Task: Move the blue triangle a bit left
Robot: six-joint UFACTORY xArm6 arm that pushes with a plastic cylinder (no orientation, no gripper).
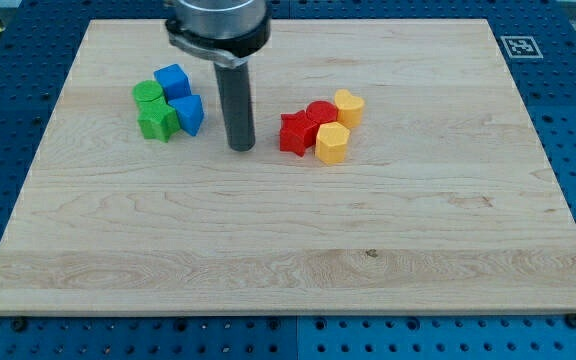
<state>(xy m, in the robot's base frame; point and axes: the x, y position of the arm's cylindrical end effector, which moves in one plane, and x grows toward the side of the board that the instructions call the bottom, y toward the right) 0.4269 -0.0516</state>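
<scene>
The blue triangle (189,113) lies in the upper left part of the wooden board (288,250), at the right side of a tight cluster. A blue cube (172,80) sits just above it, a green round block (148,94) is at the cluster's left, and a green star-like block (157,121) touches the triangle's left side. My tip (241,147) rests on the board a short way to the right of the blue triangle, slightly lower, with a small gap between them.
A second cluster lies right of my tip: a red star (294,131), a red round block (319,115), a yellow heart-like block (348,106) and a yellow hexagon (332,143). A marker tag (519,46) sits off the board's top right corner.
</scene>
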